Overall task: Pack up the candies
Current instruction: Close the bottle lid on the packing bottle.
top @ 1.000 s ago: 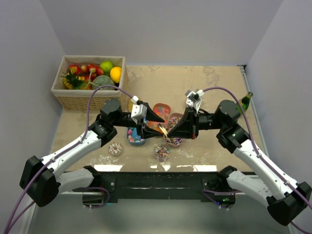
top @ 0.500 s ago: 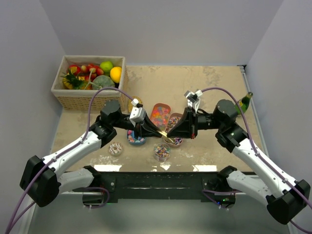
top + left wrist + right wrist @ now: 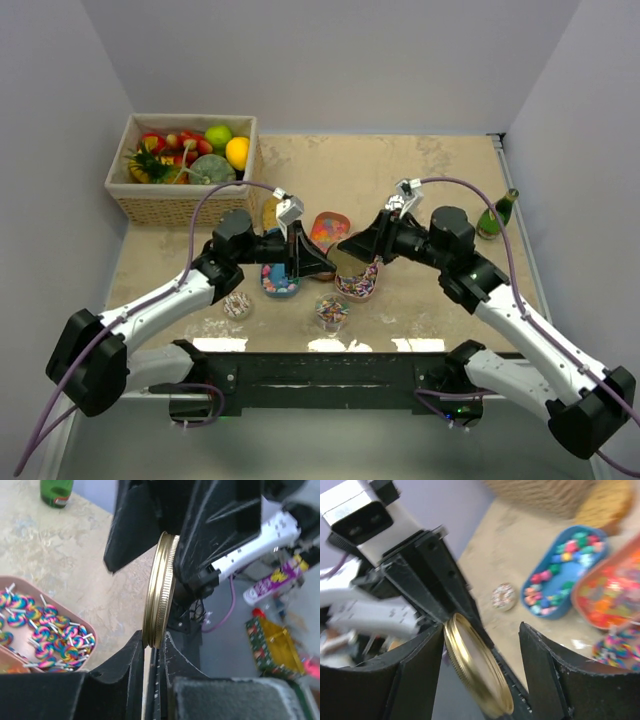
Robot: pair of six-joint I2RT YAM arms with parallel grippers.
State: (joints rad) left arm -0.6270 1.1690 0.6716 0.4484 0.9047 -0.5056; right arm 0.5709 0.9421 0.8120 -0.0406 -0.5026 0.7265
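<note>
Centrally, above the mottled beige surface (image 3: 400, 170), the left end effector (image 3: 152, 647) clamps a thin, round gold lid (image 3: 160, 590) by its ridged rim, edge-on, while the right end effector (image 3: 481, 642) stands open, its black fingers (image 3: 415, 670) either side of the disc. Below lie the candies (image 3: 568, 545): pastel balls in an oval blue tray (image 3: 576, 566), glossy orange-red gummies (image 3: 607, 592) alongside, and swirled pieces (image 3: 55, 640) in a pink tray (image 3: 95, 641).
</note>
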